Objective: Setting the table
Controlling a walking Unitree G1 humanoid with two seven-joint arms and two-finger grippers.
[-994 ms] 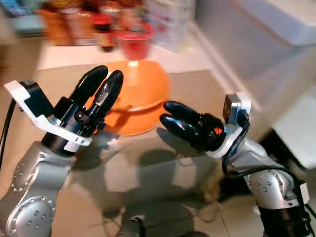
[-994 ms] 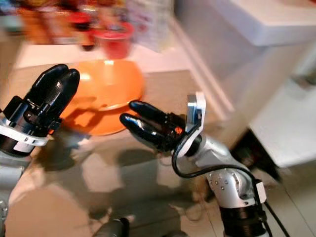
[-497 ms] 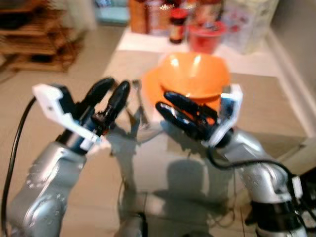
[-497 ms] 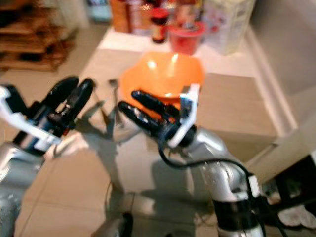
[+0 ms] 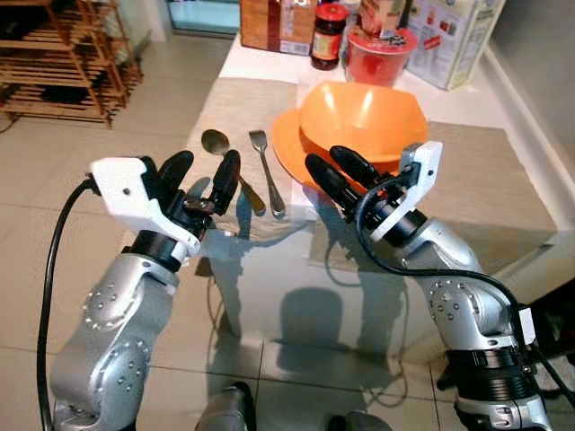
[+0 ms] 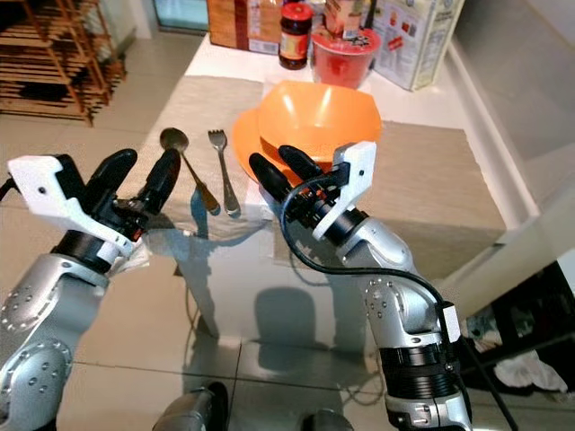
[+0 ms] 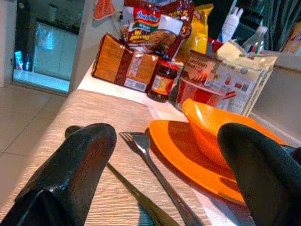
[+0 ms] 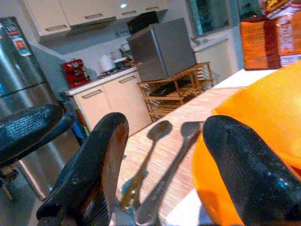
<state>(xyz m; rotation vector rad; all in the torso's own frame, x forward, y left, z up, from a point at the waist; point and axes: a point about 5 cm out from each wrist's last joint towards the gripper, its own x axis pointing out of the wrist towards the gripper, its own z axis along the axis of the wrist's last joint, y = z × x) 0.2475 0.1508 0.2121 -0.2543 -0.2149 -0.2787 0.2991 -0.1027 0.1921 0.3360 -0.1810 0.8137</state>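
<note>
Left tool [image 5: 201, 177] is held above the near left edge of the surface [image 5: 503, 193], fingers spread wide apart, nothing gripped or touched. Right tool [image 5: 335, 177] is raised at the near rim of the orange plate [image 5: 286, 148], fingers parted moderately, nothing held; contact with the plate cannot be told. An orange bowl [image 5: 361, 120] is seated on the plate, on a beige woven mat [image 5: 235, 101]. A fork [image 5: 266, 171] and a spoon [image 5: 228, 175] are laid side by side on the mat just left of the plate, handles toward the robot, spoon outermost. At the far end of the surface are grouped a red lidded cup [image 5: 379, 56], a dark jar with a red lid [image 5: 327, 36], a brown packet [image 7: 123, 63], a red snack bag [image 7: 154, 27] and a white carton [image 5: 458, 40]. On the snack bag "Indo" lettering is partly read; other labels are too small to read.
</note>
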